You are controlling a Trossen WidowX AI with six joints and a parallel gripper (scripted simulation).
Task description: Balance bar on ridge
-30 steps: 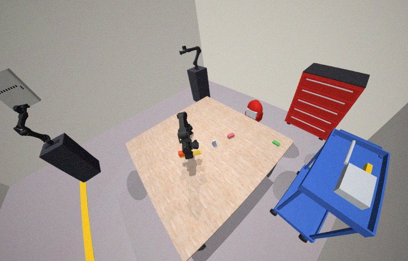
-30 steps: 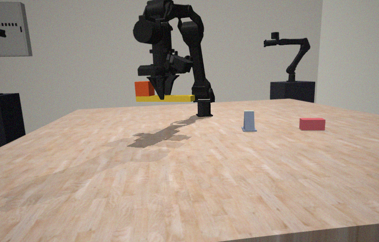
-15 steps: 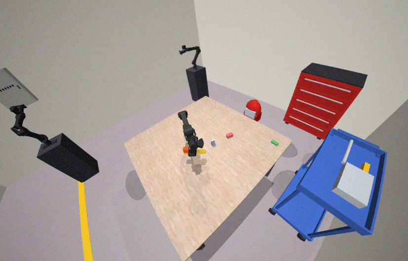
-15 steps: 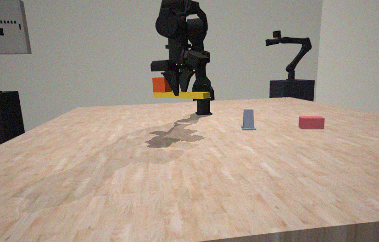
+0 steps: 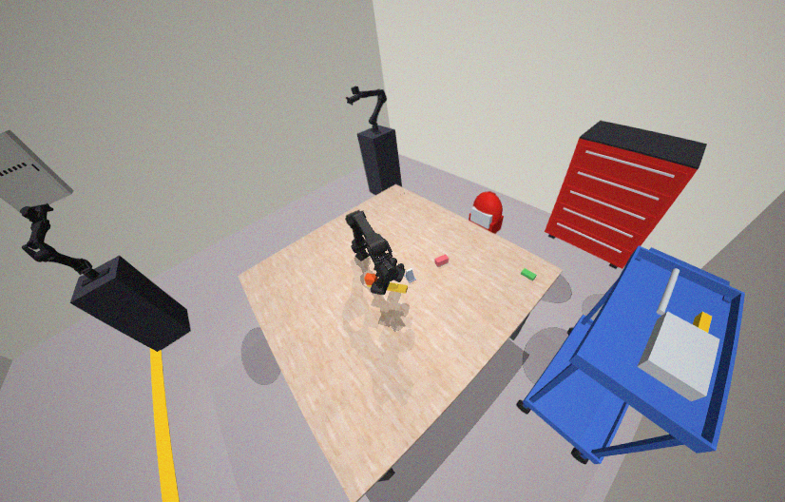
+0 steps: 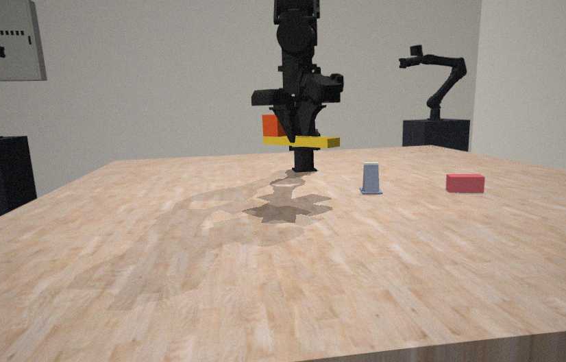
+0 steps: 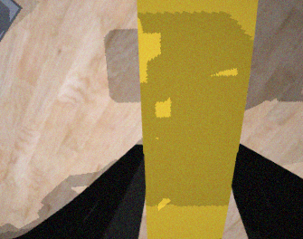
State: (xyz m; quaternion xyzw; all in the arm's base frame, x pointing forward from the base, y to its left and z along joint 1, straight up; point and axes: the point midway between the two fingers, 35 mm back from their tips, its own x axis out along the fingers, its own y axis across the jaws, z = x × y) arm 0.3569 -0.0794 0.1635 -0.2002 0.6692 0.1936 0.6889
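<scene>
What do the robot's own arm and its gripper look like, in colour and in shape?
The arm is matte black all over, built of blocky links with rounded joint housings. I see no markings or loose cables on it. The gripper is black too: a wide boxy body that narrows to two tapering, pointed fingers. In the wrist view the fingers show as dark, curved shapes at both sides.
</scene>
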